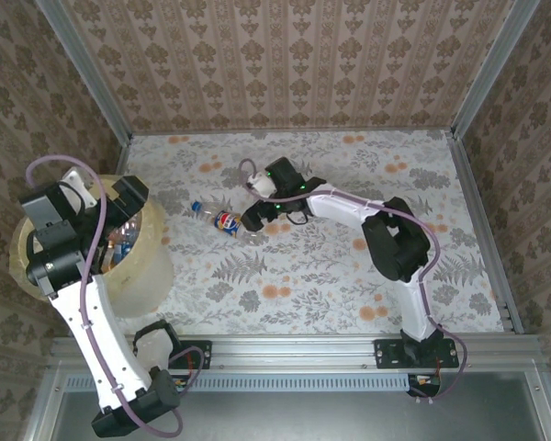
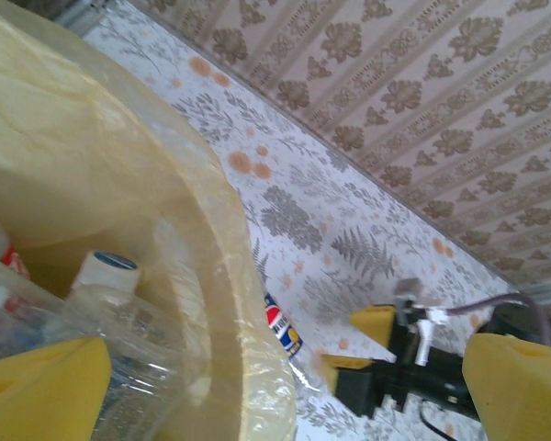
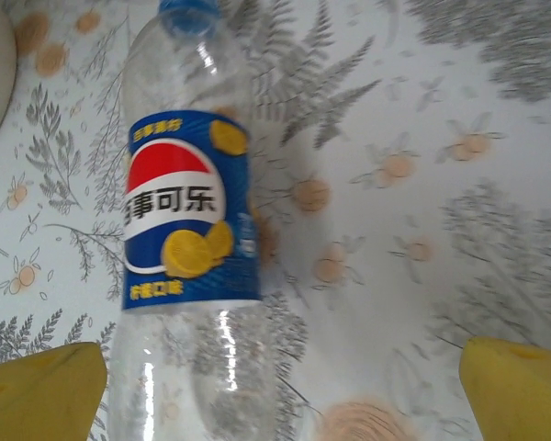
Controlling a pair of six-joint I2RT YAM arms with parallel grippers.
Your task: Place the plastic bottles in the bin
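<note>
Plainly, one bottle (image 1: 225, 220) lies outside the one bin (image 1: 151, 266); left gripper (image 2: 275, 386) and right gripper (image 3: 280, 386) stand spread.

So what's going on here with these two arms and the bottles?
Plastic bottles are being cleared into a pale-yellow bin. The left gripper hangs open over the bin, which already holds several bottles. The right gripper, open too, is low over a blue-labelled Pepsi bottle lying on the floral table, not yet gripping it.
</note>
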